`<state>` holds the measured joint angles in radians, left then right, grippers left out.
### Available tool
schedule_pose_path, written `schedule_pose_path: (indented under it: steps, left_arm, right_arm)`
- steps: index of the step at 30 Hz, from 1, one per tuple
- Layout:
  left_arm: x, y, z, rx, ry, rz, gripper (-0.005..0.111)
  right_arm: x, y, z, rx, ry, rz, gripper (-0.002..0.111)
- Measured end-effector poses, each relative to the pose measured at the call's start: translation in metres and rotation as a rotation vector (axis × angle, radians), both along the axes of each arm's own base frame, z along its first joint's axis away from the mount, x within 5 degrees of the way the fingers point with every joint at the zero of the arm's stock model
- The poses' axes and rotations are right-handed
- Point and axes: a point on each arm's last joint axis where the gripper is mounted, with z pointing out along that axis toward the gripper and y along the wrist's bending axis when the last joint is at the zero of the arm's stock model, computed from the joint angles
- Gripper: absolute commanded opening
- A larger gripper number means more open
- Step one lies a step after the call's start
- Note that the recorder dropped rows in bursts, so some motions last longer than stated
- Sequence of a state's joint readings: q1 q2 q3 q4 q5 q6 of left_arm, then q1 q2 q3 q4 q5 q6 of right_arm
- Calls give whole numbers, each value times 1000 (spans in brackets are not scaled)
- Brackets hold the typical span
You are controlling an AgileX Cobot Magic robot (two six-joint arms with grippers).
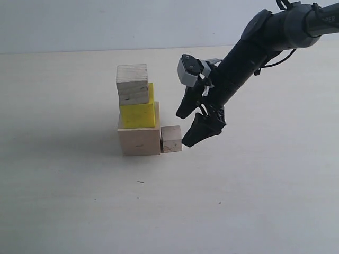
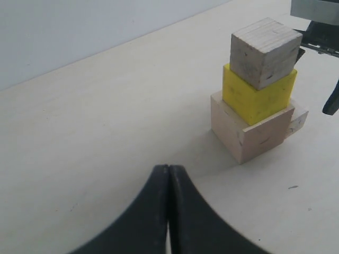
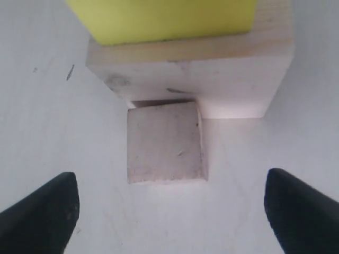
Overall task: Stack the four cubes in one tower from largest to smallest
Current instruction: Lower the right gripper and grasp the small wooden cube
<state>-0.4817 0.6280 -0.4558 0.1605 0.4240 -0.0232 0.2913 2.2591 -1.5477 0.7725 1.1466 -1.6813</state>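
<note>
Tower (image 1: 136,114) is three cubes high with one to go, sitting left of centre in the exterior shot. Front to back: bare table (image 1: 212,211) fills the lower frame. Next comes the large pale cube (image 1: 139,142) as the base, with the yellow cube (image 1: 139,115) on it. The small pale cube on top (image 1: 132,83) sits skewed, not square with the yellow one. The loose small cube (image 1: 171,138) is on the table, pressed against the base's right side. The right gripper (image 1: 184,130) reaches in from the upper right with its jaws spread wide, one on either side of that loose cube, not gripping it yet as far as I can tell. The left gripper (image 2: 168,172) only shows in its own wrist cam, pinched closed on nothing and well back from the stack. Behind it all is plain wall (image 1: 79,21). My worries: the loose cube touches the base, so a sloppy pinch or lift could drag on it and shake the whole stack. The arm could also clip the top cube on the way up. And landing on that crooked top cube looks tippy to me. No brands, labels or writing I can read anywhere.
</note>
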Motion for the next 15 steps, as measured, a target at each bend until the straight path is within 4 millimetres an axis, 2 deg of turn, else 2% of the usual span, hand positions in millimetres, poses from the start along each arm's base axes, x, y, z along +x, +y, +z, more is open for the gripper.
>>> schedule_pose_path:
  steps: [15]
  left_arm:
    - [0,0,0,4,-2,0,0]
  right_arm:
    - [0,0,0,-26,75,-94,89]
